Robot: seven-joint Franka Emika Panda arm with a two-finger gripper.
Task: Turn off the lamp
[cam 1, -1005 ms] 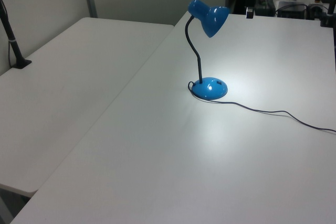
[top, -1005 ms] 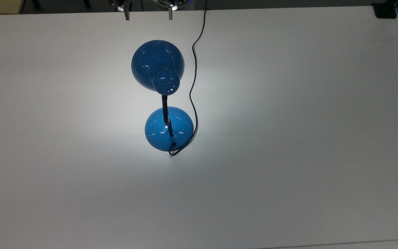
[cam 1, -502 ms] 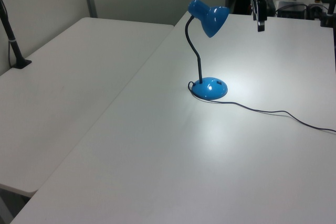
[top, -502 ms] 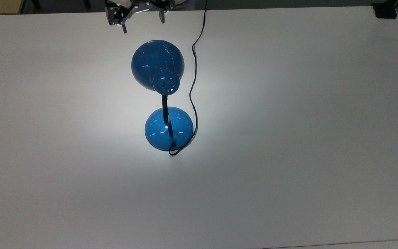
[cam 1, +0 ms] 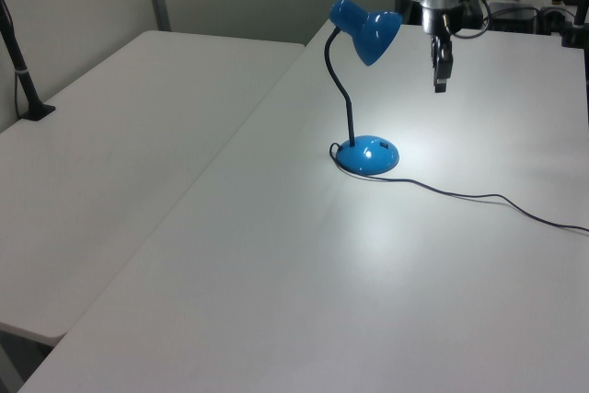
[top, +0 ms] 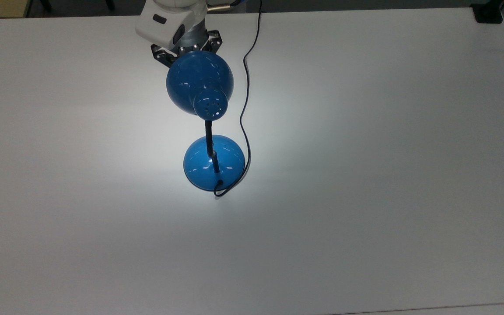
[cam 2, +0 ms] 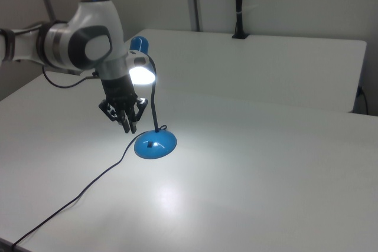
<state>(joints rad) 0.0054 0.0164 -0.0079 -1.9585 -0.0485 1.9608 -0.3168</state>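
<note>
The lamp is glossy blue and lit, throwing a bright pool on the white table [top: 365, 175]. Its bell shade [top: 195, 78] hangs over the table on a thin black stem [top: 209, 140] that rises from a domed base [top: 206, 168]. A small dark switch [cam 2: 152, 143] sits on the base [cam 2: 155, 144]. My gripper [cam 2: 129, 125] points down, nearly closed and holding nothing, beside the glowing shade [cam 2: 142, 74] and above the table left of the base in the right view. In the left view the gripper [cam 1: 441, 80] hangs right of the shade [cam 1: 368, 29]. In the top view the shade covers its fingers.
The black cord [top: 245, 87] runs from the base past the shade to the table's far edge, trailing across the table [cam 1: 479, 198] in the left view. A second table [cam 1: 110, 135] adjoins, with a black clamped post [cam 1: 23, 71]. A black clamp [top: 488, 13] sits on a corner.
The arm has come in from the top view's upper edge and lowered next to the shade. Its fingers, wide apart before, now lie under the shade in the top view. The lamp stays lit.
</note>
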